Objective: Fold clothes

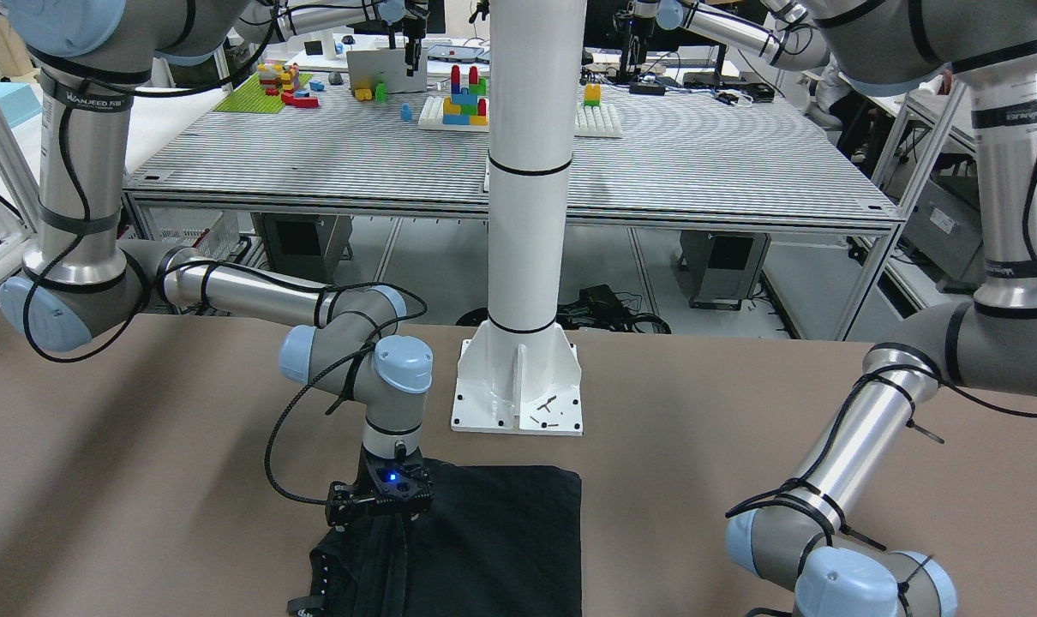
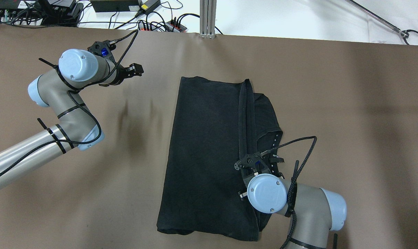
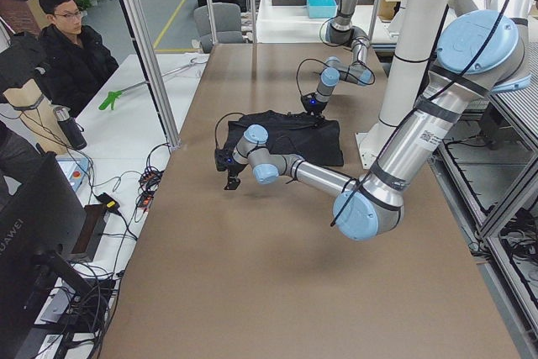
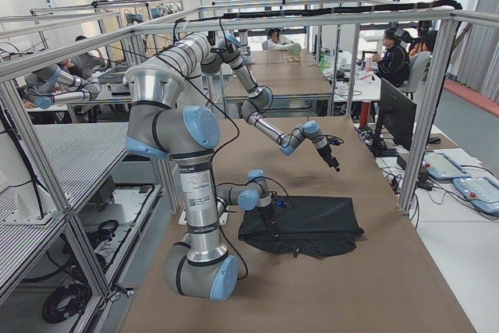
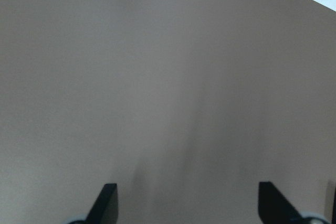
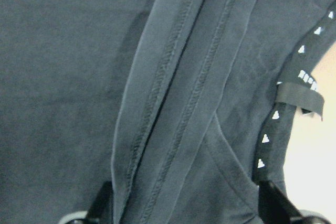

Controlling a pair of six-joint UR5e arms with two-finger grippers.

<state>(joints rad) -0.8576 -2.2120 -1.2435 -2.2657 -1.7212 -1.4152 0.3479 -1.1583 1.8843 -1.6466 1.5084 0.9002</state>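
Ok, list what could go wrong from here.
1. The right claw hangs open over the doubled hem of the garment. Closing there may catch only one layer and skew the fold.
2. The loose tape with white marks lies beside one fingertip and could snag.
3. The left claw sits open over bare table, so nothing pins the garment. A pull might drag it whole.
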